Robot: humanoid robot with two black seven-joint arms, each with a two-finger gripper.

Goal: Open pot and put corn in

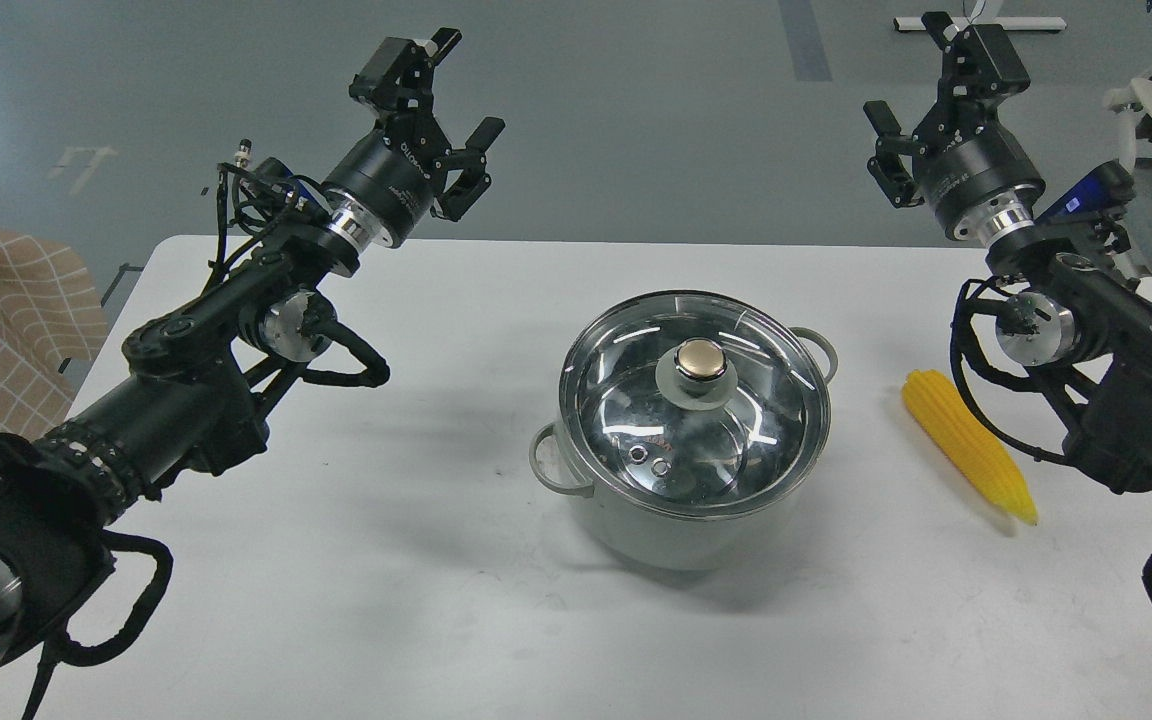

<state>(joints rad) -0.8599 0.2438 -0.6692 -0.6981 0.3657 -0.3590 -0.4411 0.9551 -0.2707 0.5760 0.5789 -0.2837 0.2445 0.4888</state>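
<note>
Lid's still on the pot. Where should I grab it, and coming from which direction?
Take the lid by its gold knob, coming straight down from above. The knob stands up at the centre, the only raised part; the glass dome is smooth and its rim sits flush on the pot. Both hands are open and well clear.

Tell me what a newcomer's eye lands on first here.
The pot at the centre of the white table, closed by its glass lid with a gold knob. Next, the yellow corn lying to its right. Above, the left pincer and right pincer hang open and empty.
</note>
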